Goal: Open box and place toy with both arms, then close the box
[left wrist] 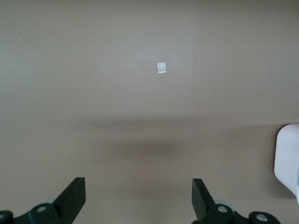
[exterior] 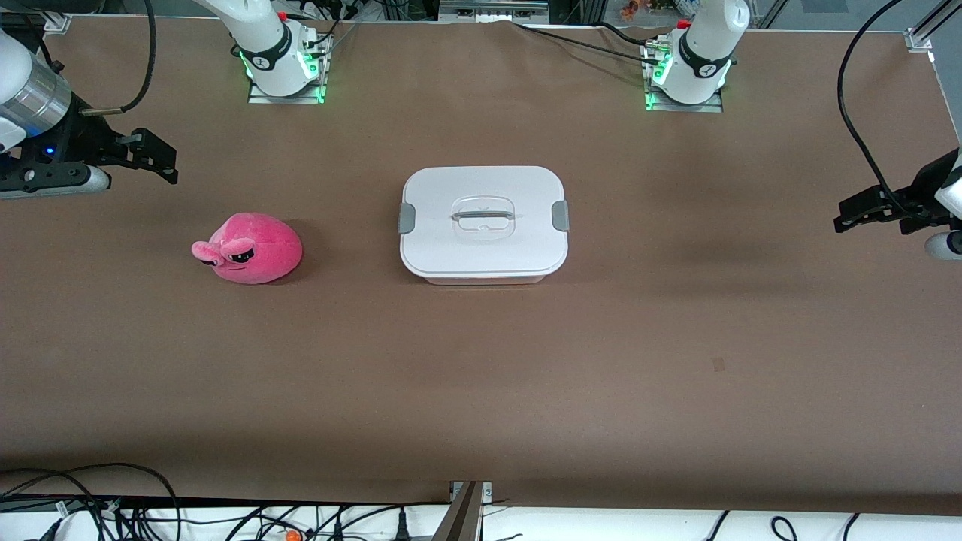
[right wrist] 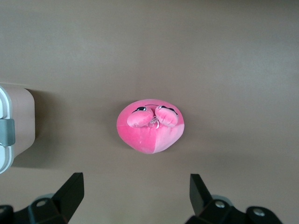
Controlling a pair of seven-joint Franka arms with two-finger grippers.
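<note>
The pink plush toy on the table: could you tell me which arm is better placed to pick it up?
Probably the right: its open pincer is near the round pink plush toy; the left pincer waits at the other end.

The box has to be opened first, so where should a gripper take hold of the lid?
Grip the lid by its raised handle bar in the recessed centre, coming straight down from above. The bar runs toward the grey side clips, so the fingers should probably straddle it crosswise.

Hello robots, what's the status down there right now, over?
Left claw open, waiting over bare table. Right claw open above the toy. Box shut, clips down. Nothing in the way.
</note>
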